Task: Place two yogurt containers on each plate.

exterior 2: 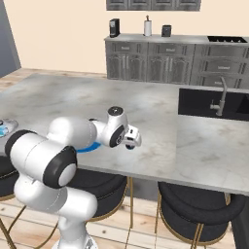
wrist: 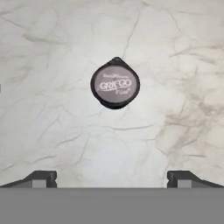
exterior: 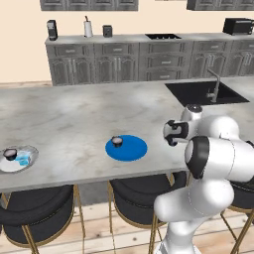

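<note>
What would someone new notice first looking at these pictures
The bright blue plate stands out on the pale marble counter, carrying one dark yogurt cup. At the counter's left edge, a white plate holds a dark cup and a light blue one. In the hand view, the open gripper looks down at another dark cup.

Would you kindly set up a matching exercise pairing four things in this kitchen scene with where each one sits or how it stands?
Things:
1. blue plate
2. white plate
3. lone yogurt cup
4. end effector

Places or states:
A. on the bare marble counter, straight below the hand camera
B. open, with nothing between its fingers
C. holds one dark yogurt cup near its far left edge
D. holds a dark cup and a light blue cup

Pairs: 1-C, 2-D, 3-A, 4-B
</note>
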Controlling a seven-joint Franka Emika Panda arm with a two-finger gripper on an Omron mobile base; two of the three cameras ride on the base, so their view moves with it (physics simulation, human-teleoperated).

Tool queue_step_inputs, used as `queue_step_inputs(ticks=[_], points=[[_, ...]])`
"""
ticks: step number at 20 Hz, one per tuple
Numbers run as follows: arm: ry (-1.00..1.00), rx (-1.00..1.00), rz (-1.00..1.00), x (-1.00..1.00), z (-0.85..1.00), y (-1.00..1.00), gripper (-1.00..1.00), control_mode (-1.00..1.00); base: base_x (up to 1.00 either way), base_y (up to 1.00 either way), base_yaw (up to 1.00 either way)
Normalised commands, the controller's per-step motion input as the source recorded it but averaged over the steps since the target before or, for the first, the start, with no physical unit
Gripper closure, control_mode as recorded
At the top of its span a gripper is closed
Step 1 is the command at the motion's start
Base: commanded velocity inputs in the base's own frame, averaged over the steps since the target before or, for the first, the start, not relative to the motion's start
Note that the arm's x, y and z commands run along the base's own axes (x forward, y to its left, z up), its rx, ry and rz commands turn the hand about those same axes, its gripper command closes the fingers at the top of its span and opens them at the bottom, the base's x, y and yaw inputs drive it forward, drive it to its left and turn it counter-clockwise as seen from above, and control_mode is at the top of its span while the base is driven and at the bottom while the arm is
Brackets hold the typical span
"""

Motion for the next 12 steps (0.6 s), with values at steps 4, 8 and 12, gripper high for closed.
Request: queue_step_inputs(ticks=[4,8,12], points=[[-0.03,0.0,0.02,0.1,-0.34,0.0,-1.0,-1.0,0.0,0.0,0.0],[0.0,0.0,0.0,0.2,-0.23,0.0,-1.0,-1.0,0.0,0.0,0.0],[0.0,0.01,0.0,0.18,-0.12,-0.1,-1.0,-1.0,0.0,0.0,0.0]])
